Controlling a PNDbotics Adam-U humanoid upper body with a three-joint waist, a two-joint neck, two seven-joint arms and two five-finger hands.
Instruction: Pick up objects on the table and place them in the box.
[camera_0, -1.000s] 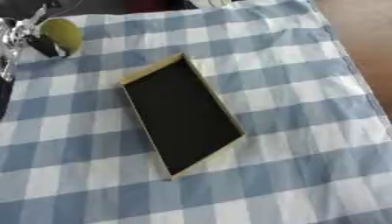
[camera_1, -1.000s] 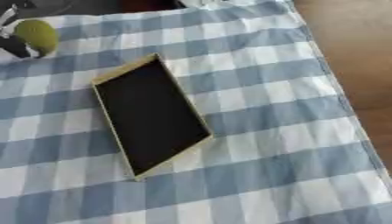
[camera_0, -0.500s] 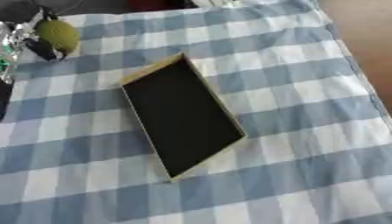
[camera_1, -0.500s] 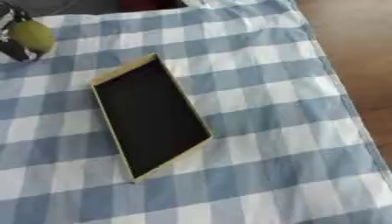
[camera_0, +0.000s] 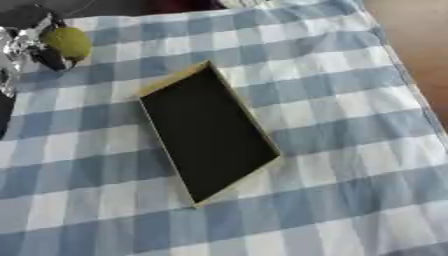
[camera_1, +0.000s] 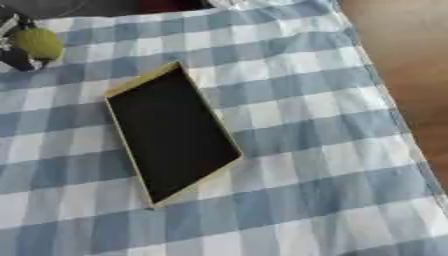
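A shallow box (camera_0: 206, 131) with a black inside and a tan rim lies askew in the middle of the blue-and-white checked cloth. At the far left corner is a round yellow-green ball (camera_0: 68, 42). My left hand (camera_0: 24, 49), silver and black, has its fingers curled round the ball from the left and below. The ball is well apart from the box, up and to its left. In the right eye view silver parts and dark fingers (camera_1: 17, 59) show beside the ball (camera_1: 38, 43). My right hand shows in neither view.
The checked cloth (camera_0: 350, 150) covers the table and ends at the right, with brown wood beyond. A dark surface lies past the far edge at the top left.
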